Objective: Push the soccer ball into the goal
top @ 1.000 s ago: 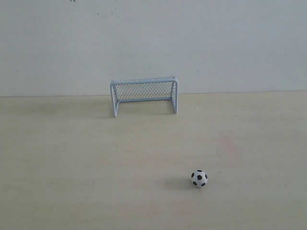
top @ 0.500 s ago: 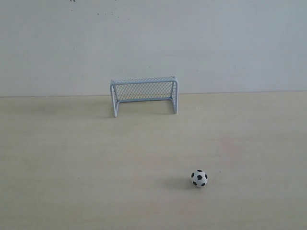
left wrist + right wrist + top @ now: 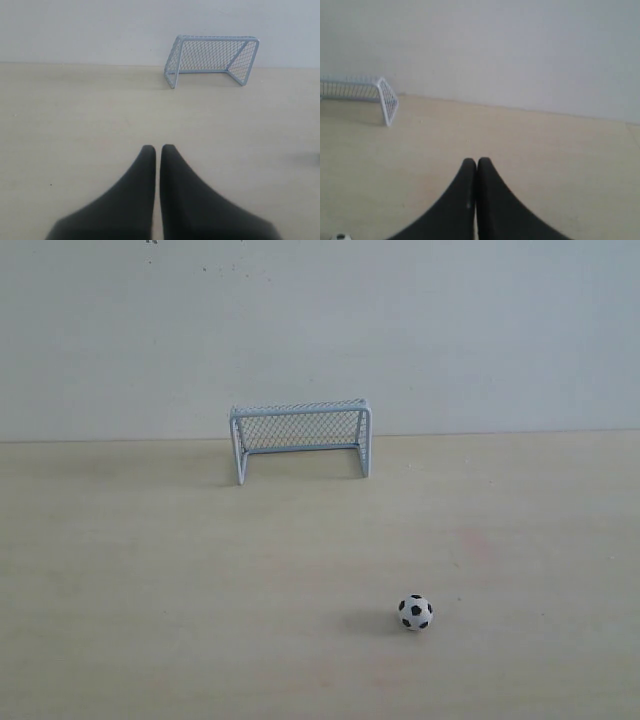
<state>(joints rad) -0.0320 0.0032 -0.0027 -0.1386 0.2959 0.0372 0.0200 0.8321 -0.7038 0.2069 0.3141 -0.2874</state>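
The soccer ball (image 3: 416, 612), small and white with black patches, rests on the pale wooden table toward the front right. The goal (image 3: 301, 437), pale-blue frame with mesh netting, stands at the back by the wall, its mouth facing the front. Neither arm shows in the exterior view. In the left wrist view my left gripper (image 3: 158, 148) is shut with nothing in it, the goal (image 3: 212, 59) far ahead. My right gripper (image 3: 476, 161) is shut and empty; a sliver of the ball (image 3: 340, 236) shows at that frame's edge, and one end of the goal (image 3: 382, 99) is ahead.
A plain pale wall (image 3: 320, 330) rises right behind the goal. The wooden tabletop (image 3: 150, 570) spreads wide between ball and goal.
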